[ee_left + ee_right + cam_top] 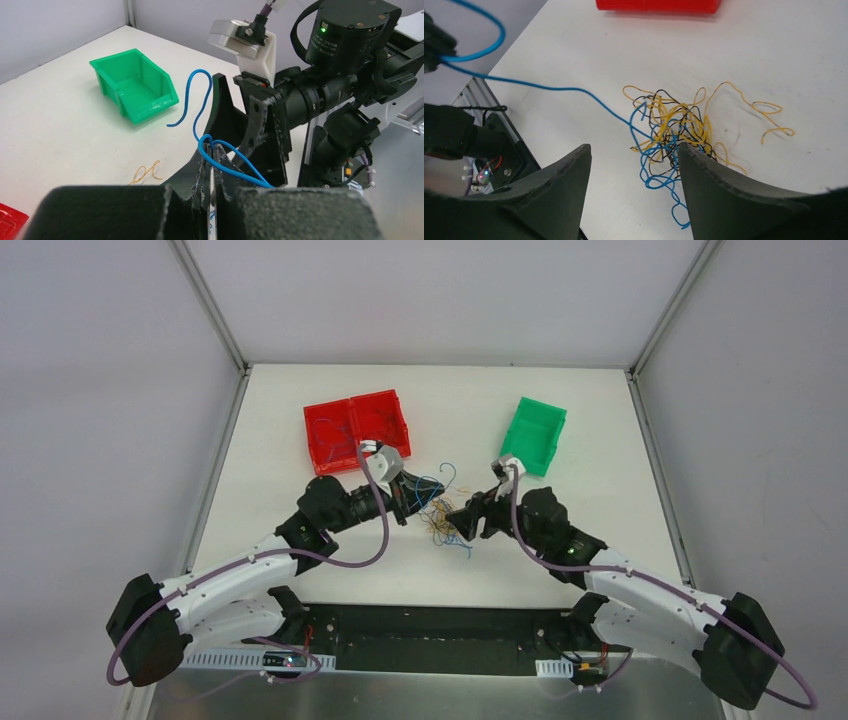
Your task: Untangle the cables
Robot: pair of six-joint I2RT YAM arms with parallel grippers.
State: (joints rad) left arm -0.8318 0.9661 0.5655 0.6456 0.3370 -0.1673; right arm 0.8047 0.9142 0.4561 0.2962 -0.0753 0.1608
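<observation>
Your left wrist view shows the left gripper (212, 165) clamping a blue cable (200, 71). The right wrist view shows the right gripper (634, 155) gaping, empty, over the cables (676, 122).

Table: we see a white matt table (600, 410); it fills the middle of the top view.
Walls: plain grey panels (430, 290) close the space behind and on both sides.
Frame: two metal struts (211, 305) rise slanted from the far corners of the table.
Near edge: a black plate (430, 635) lies here, with a pale perforated rail (230, 660) just beside it.
Light: soft and even; we find only faint shadows on the table.
</observation>
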